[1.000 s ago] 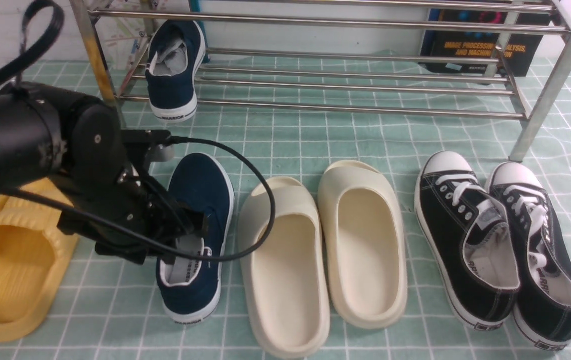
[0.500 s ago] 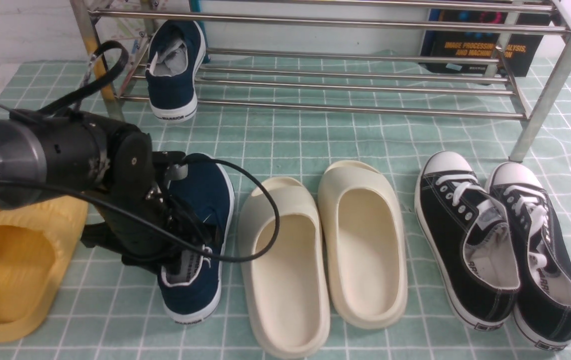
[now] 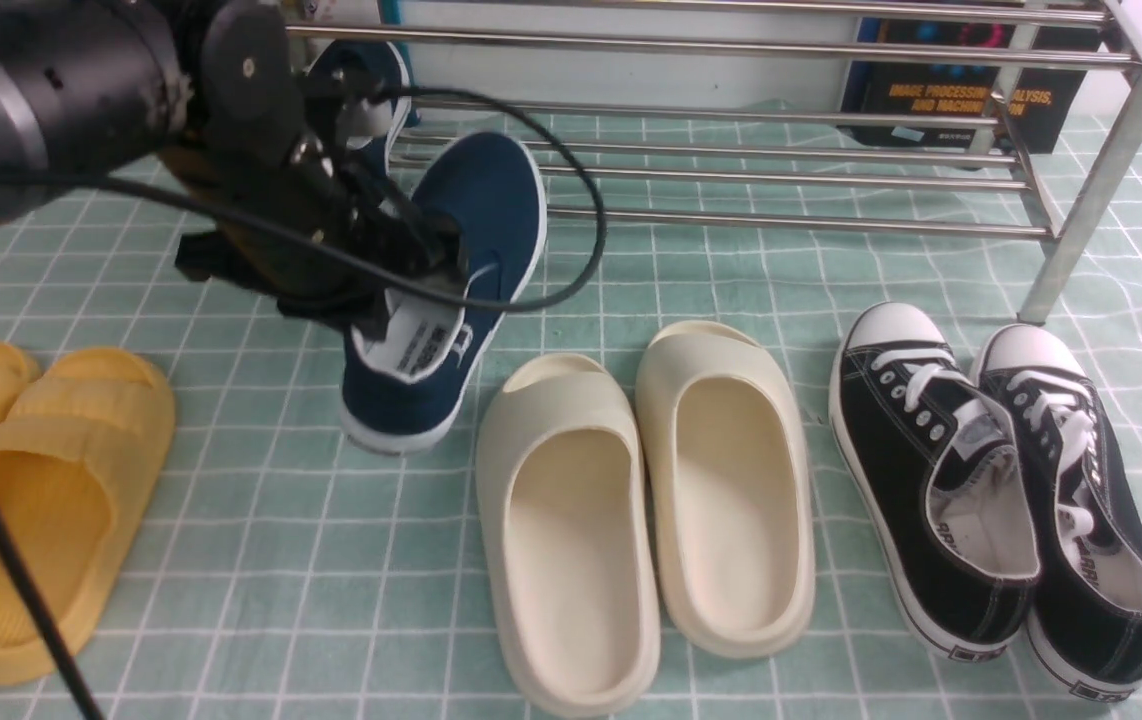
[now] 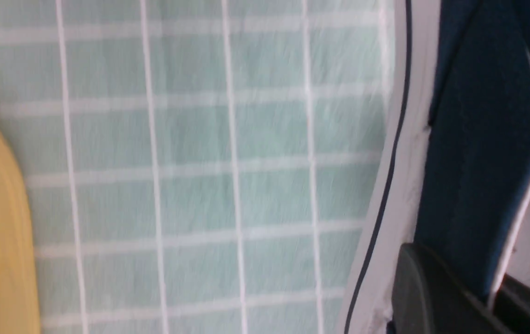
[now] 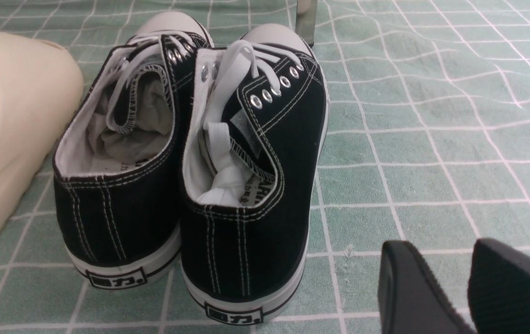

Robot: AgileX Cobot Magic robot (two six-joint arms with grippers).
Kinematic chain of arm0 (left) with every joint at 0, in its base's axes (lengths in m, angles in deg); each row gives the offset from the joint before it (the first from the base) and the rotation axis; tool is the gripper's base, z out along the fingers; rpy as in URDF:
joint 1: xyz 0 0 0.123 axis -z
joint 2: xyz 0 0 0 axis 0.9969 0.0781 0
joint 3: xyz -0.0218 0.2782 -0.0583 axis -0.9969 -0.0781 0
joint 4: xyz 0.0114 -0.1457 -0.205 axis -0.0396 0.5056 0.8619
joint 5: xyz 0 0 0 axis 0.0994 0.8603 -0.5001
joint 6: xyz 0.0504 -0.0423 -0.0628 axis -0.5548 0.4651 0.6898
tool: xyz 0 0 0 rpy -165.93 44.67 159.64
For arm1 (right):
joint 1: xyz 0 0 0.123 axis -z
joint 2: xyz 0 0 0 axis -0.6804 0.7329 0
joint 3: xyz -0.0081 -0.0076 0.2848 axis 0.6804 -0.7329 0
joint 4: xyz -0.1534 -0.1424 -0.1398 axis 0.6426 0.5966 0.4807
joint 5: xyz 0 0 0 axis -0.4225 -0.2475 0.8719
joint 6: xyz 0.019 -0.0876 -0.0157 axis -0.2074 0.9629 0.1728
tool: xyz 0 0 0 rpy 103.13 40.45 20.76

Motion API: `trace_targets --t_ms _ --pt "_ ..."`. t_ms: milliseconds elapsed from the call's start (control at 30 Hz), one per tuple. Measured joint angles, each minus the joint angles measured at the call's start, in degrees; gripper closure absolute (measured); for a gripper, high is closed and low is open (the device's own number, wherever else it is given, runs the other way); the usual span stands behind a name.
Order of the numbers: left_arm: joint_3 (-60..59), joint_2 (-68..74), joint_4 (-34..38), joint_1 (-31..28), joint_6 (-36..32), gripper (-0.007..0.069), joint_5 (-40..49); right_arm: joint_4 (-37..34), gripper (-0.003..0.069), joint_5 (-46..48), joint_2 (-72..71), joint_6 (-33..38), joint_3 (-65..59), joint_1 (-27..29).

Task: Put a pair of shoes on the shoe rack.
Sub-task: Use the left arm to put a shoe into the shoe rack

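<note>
Navy slip-on sneaker (image 3: 491,200): in the front view, we see it tilted and raised off the cloth in our left gripper (image 3: 409,285), whose fingers are closed on its side wall near the opening, probably to leave its sole free for landing. Its mate (image 3: 386,65) sits just behind the gripper on the shoe rack (image 3: 731,46), partly hidden, so we judge the remaining step is setting this one beside it. Cream slides (image 3: 571,560) lie nearer us and to the gripper's right, yellow slides (image 3: 61,500) to its left. In the left wrist view, the fingertips pinch navy fabric and white lining above green checked cloth (image 4: 190,199). In the right wrist view, our right gripper (image 5: 441,246) stands slightly open, holding nothing, near black lace-up sneakers (image 5: 255,241). A pale wall (image 3: 631,90) backs the rack.
</note>
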Motion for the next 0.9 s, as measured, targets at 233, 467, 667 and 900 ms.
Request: trace_targets --t_ms 233,467,667,900 --pt "17.9 14.69 0.23 -0.54 0.64 0.0631 6.62 0.0 0.0419 0.0 0.0 0.0 0.0 0.0" --pt "32.28 24.75 2.37 -3.26 3.81 0.0631 7.83 0.0 0.0419 0.0 0.0 0.0 0.0 0.0" --pt "40.25 29.72 7.42 -5.99 4.72 0.0631 1.92 0.0 0.0419 0.0 0.0 0.0 0.0 0.0" --pt "41.04 31.79 8.71 -7.16 4.91 0.0592 -2.23 0.0 0.0419 0.0 0.0 0.0 0.0 0.0"
